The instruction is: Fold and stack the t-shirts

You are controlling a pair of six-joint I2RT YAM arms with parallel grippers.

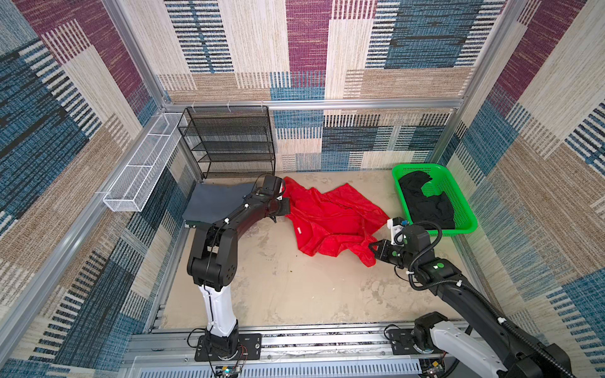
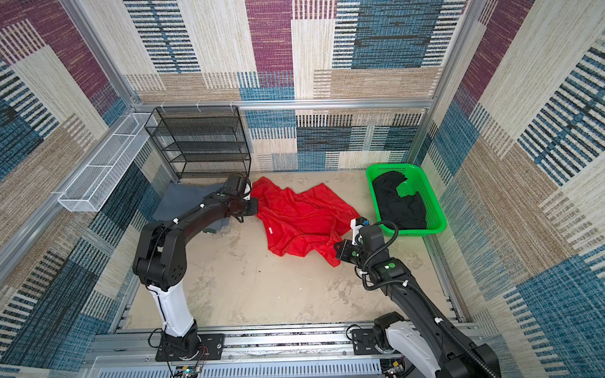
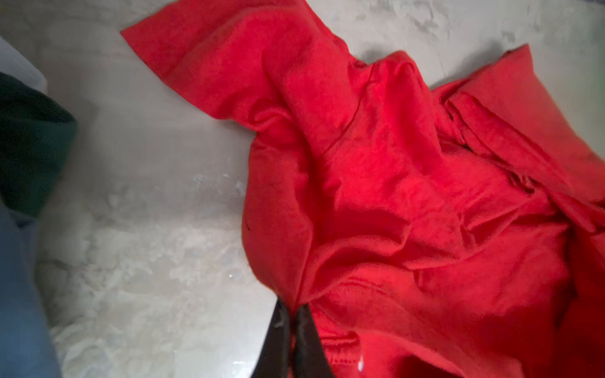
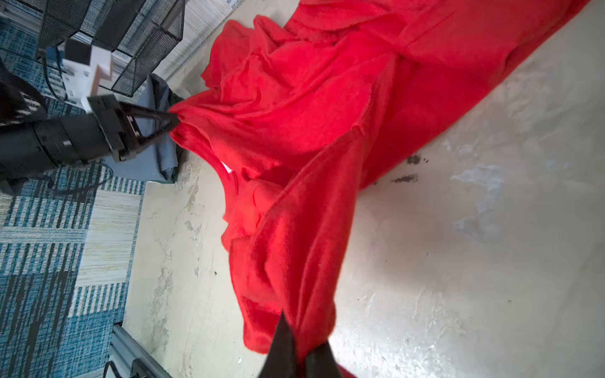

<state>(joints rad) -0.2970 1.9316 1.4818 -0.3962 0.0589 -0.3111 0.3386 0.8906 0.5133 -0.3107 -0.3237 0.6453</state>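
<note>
A crumpled red t-shirt [image 1: 330, 219] [image 2: 301, 222] lies mid-table in both top views. My left gripper [image 1: 288, 207] [image 3: 293, 307] is shut on a pinch of its edge on the side nearest the grey t-shirt; the right wrist view shows that left gripper [image 4: 176, 121] nipping the cloth. My right gripper [image 1: 373, 248] [image 4: 301, 337] is shut on a bunched corner at the shirt's near right. The grey t-shirt [image 1: 212, 203] lies folded flat at the back left, partly under my left arm. A black t-shirt [image 1: 425, 203] lies heaped in the basket.
The green plastic basket [image 1: 460, 230] stands at the back right, close behind my right wrist. A black wire mesh shelf [image 1: 229, 140] stands against the back wall, and a white wire tray [image 1: 144, 170] hangs on the left wall. An aluminium rail [image 1: 327, 340] runs along the front.
</note>
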